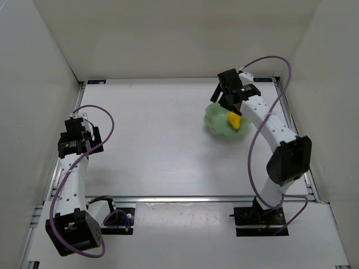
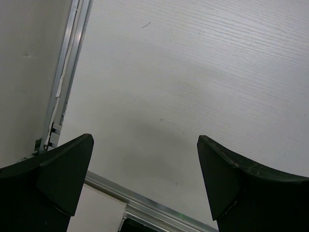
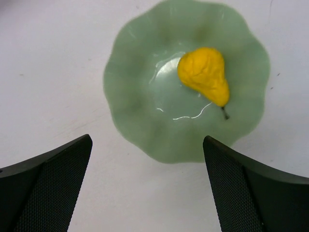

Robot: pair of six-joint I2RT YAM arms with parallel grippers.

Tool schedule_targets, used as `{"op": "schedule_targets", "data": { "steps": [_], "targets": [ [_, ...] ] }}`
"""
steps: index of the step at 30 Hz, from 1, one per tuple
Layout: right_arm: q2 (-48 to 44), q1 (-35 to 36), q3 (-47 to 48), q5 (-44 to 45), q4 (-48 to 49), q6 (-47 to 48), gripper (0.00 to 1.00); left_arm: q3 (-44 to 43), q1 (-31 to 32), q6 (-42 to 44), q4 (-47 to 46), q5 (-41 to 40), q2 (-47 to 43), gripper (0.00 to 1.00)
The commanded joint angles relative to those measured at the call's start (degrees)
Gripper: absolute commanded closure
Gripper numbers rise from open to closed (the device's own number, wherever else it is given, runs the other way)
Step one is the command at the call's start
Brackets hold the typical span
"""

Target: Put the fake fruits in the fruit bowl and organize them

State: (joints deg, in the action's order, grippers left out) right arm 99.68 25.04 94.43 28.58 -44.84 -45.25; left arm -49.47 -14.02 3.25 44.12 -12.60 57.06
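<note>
The yellow pear (image 3: 205, 73) lies on its side inside the mint-green scalloped fruit bowl (image 3: 140, 121), near its middle, with the dark stem pointing to the lower right. In the top view the pear (image 1: 234, 120) and the bowl (image 1: 216, 120) sit at the right of the table, partly hidden under the right arm. My right gripper (image 1: 225, 96) hovers above the bowl's far side, open and empty; in the wrist view (image 3: 147, 145) its fingers (image 3: 58, 183) frame the bowl's near rim. My left gripper (image 1: 78, 122) is open and empty at the far left; the left wrist view (image 2: 145, 142) shows only bare table.
White walls enclose the table on three sides. A metal rail (image 2: 67, 72) runs along the left table edge and another (image 1: 185, 199) along the near edge. Purple cables loop beside both arms.
</note>
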Motion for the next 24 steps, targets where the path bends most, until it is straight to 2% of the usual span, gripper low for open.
{"op": "schedule_targets", "data": {
  "steps": [1, 3, 6, 9, 11, 12, 14, 17, 22, 24],
  "targets": [
    [-9.74, -2.43, 2.07, 0.97, 0.38, 7.79, 0.0, 0.08, 0.22, 0.45, -0.79, 0.65, -0.54, 0.0],
    [-12.56, -5.33, 0.06, -2.72, -2.09, 8.95, 0.0, 0.08, 0.22, 0.45, -0.79, 0.65, -0.54, 0.0],
    [-19.33, -15.25, -6.42, -13.26, -4.47, 10.09, 0.0, 0.08, 0.22, 0.45, -0.79, 0.65, -0.54, 0.0],
    [-29.33, -31.04, -13.28, -21.43, -4.99, 13.69, 0.0, 0.08, 0.22, 0.45, -0.79, 0.65, -0.02, 0.0],
    [-32.95, -36.96, -16.46, -21.99, -5.52, 17.12, 0.0, 0.08, 0.22, 0.45, -0.79, 0.65, -0.02, 0.0],
    [-35.58, -42.21, -17.08, -21.99, -6.04, 17.83, 0.0, 0.08, 0.22, 0.45, -0.79, 0.65, 0.51, 0.0],
    [-37.79, -43.76, -17.62, -14.21, -9.1, 18.45, 0.0, 0.08, 0.22, 0.45, -0.79, 0.65, 0.51, 0.0],
    [-40.69, -43.76, -19.72, -7.25, -10.61, 15.66, 0.0, 0.08, 0.22, 0.45, -0.79, 0.65, 1.04, 0.0],
    [-45.27, -43.76, -23.33, 2.52, -13.09, 10.46, 0.0, 0.08, 0.22, 0.45, -0.79, 0.65, 1.04, 0.0],
    [-46.41, -43.76, -24.03, 2.54, -12.47, 10.98, 0.0, 0.08, 0.22, 0.45, -0.79, 0.65, 1.04, 0.0]
  ]
}}
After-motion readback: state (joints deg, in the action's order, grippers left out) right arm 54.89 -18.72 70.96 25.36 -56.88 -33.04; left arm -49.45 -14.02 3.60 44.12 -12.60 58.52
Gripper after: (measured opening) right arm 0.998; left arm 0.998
